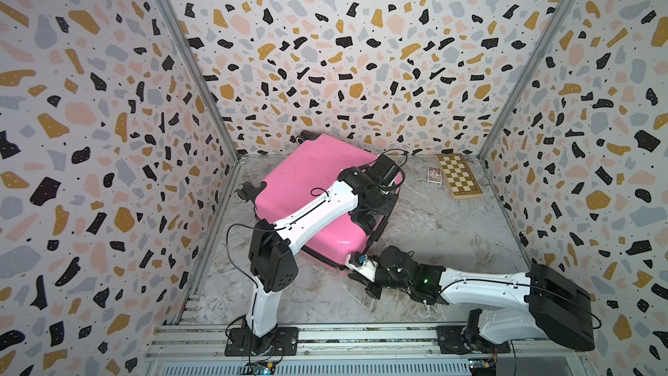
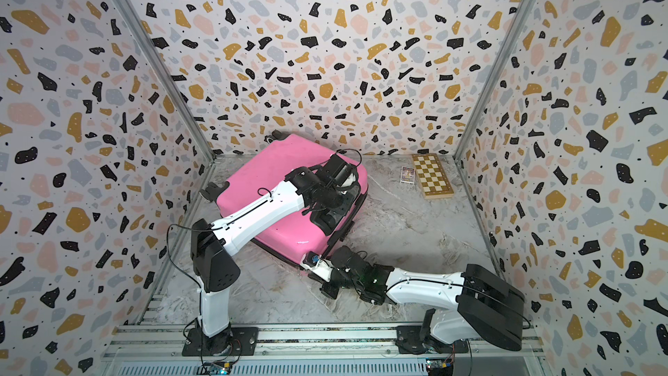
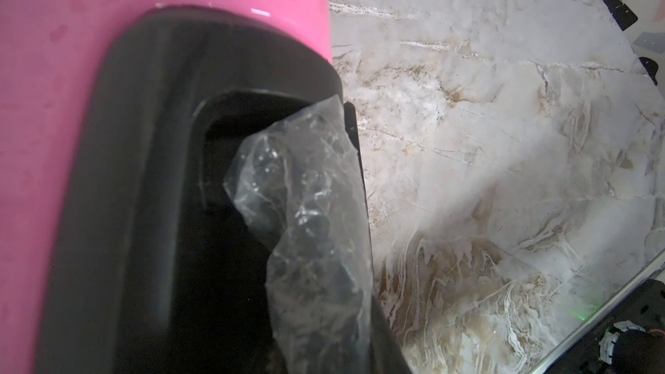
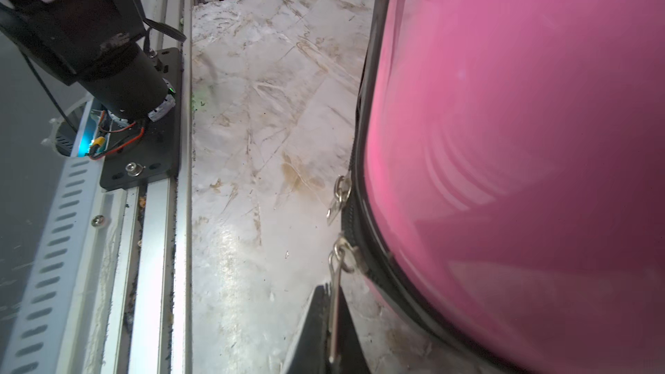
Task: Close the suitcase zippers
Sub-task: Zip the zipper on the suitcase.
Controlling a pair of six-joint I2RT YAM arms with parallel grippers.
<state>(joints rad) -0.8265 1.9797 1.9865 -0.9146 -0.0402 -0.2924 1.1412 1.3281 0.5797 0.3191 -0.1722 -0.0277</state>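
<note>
The right fingers [image 4: 313, 322], black and wedge-shaped, are pinched tight on a thin, flat metal zipper pull [image 4: 334, 318] at the near corner of the small bright pink hard-shell suitcase [image 1: 307, 189]. A little further along the narrow black zipper band [image 4: 360, 160] hangs a second silver puller [image 4: 340, 196], close by but not touching. From this the seam looks mostly shut. Only the short stretch between the two sliders seems left, though the far side is hidden.

The left fingers [image 1: 365, 222] sit at the matte black handle recess [image 3: 144, 174] on the case's right edge. The handle looks wrapped in crinkled clear film [image 3: 306, 210], and I cannot tell whether they grip anything.

The glossy, rounded case lies flat, left of centre and toward the far wall, on the scuffed marble-patterned tabletop [image 1: 452, 240]. A wooden chessboard [image 1: 459, 177] lies far right.
</note>
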